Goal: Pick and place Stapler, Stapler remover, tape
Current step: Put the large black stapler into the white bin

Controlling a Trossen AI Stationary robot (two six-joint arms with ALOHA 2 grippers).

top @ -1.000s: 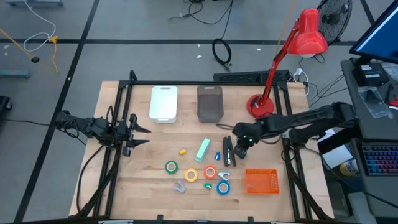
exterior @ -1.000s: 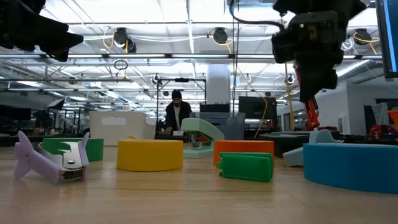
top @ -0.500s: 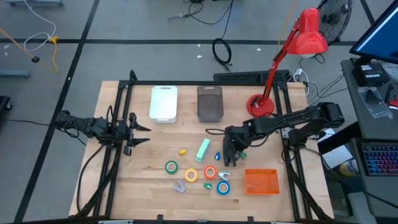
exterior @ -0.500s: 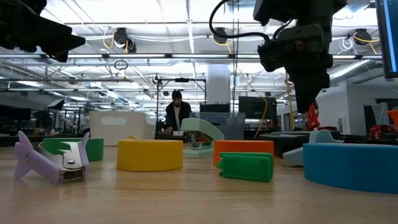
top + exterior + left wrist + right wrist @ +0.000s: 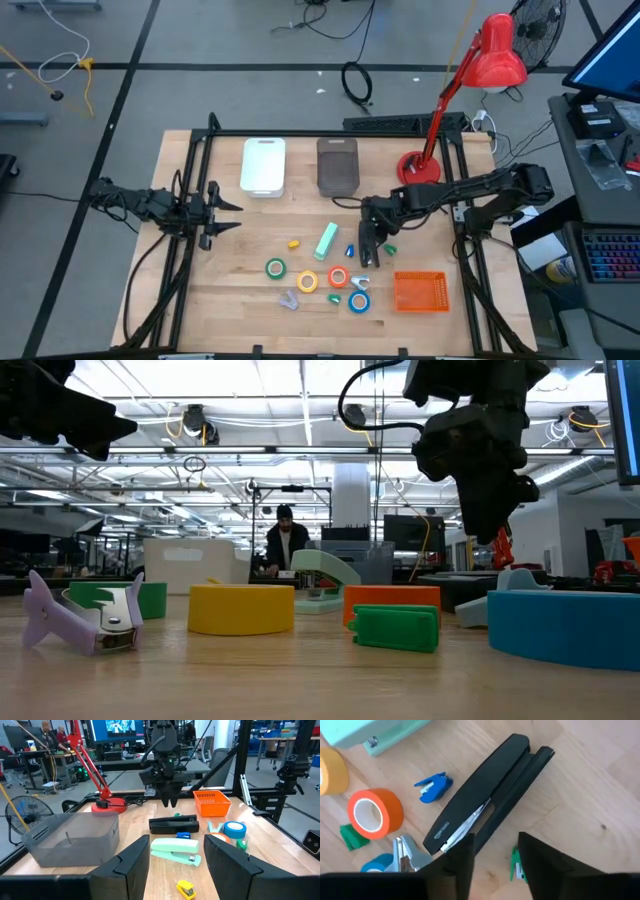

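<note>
A black stapler (image 5: 367,250) lies flat on the wooden table, and my right gripper (image 5: 495,870) hangs open above its near end, pointing steeply down and clear of it (image 5: 490,525). A mint stapler (image 5: 327,240) lies to its left, with a small blue staple remover (image 5: 432,786) between them. The green (image 5: 275,267), yellow (image 5: 307,282), orange (image 5: 338,277) and blue (image 5: 359,300) tape rolls lie flat nearer the front edge. My left gripper (image 5: 175,870) waits open at the table's left side (image 5: 215,215), holding nothing.
A white bin (image 5: 264,165) and a grey bin (image 5: 338,165) stand at the back, and an orange basket (image 5: 420,291) stands at the front right. A red lamp's base (image 5: 418,170) stands at the back right. Lilac (image 5: 289,299), green (image 5: 336,297) and yellow (image 5: 294,243) removers lie among the rolls.
My right gripper has moved toward the table's left edge, coming over the black stapler. It has rolled about its wrist and tipped up a little. Nothing on the table has moved.
</note>
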